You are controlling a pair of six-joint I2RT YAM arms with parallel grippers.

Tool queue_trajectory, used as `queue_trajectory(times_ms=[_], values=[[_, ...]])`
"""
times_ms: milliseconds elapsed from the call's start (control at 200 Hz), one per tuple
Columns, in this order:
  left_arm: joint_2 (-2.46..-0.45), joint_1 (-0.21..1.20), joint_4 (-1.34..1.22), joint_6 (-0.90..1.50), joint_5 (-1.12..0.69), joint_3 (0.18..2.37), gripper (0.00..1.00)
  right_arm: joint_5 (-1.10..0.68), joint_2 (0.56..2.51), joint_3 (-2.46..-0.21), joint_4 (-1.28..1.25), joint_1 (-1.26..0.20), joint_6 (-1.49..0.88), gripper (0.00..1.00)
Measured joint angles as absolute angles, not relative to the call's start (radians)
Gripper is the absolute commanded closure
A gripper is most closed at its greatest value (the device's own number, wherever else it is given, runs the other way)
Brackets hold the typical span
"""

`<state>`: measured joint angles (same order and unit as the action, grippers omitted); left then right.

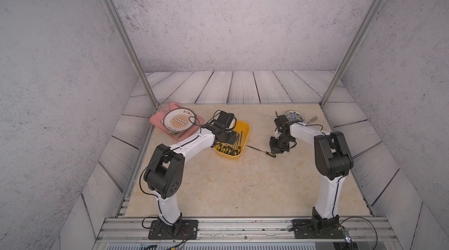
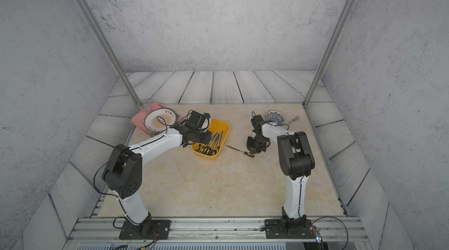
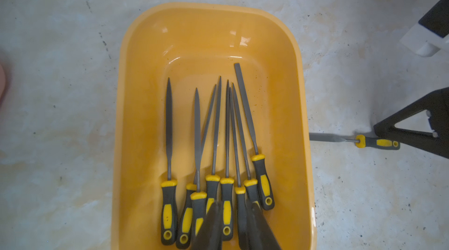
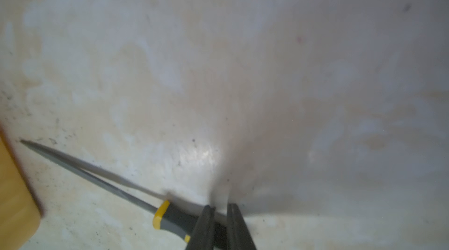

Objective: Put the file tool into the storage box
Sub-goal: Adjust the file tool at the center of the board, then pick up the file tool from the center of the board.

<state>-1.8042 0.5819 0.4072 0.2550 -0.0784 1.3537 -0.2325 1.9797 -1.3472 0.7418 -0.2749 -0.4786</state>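
You have the right gripper (image 4: 220, 208) a little open just above the black-and-yellow handle of the file tool (image 4: 175, 222). This is a good place to take it, because the handle is thick and the blade is thin. The file tool lies on the table (image 1: 243, 188) just beside the storage box (image 1: 243, 128), on the right arm's side, with its tip pointing to the box wall. In the right wrist view the tip seems to touch the table while the handle end is a little raised. The left gripper (image 3: 233, 203) hangs over the handles of the other files (image 3: 227, 127) inside the box, jaws a little apart and holding nothing, so I think it may be in the way when this file comes in
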Motion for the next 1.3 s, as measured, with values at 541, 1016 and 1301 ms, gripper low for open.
queue_trajectory(times_ms=[541,1016,1301], values=[[-1.804,0.583,0.407,0.270,-0.102,1.354,0.77,-0.278,1.777,-1.225,0.733,-0.335,-0.500,0.57],[-1.804,0.585,0.406,0.270,-0.102,1.354,0.77,-0.249,1.911,-1.279,0.765,-0.432,-0.405,0.57],[-1.804,0.585,0.406,0.271,-0.102,1.354,0.76,-0.134,1.892,-1.226,0.772,-0.505,-0.391,0.80]])
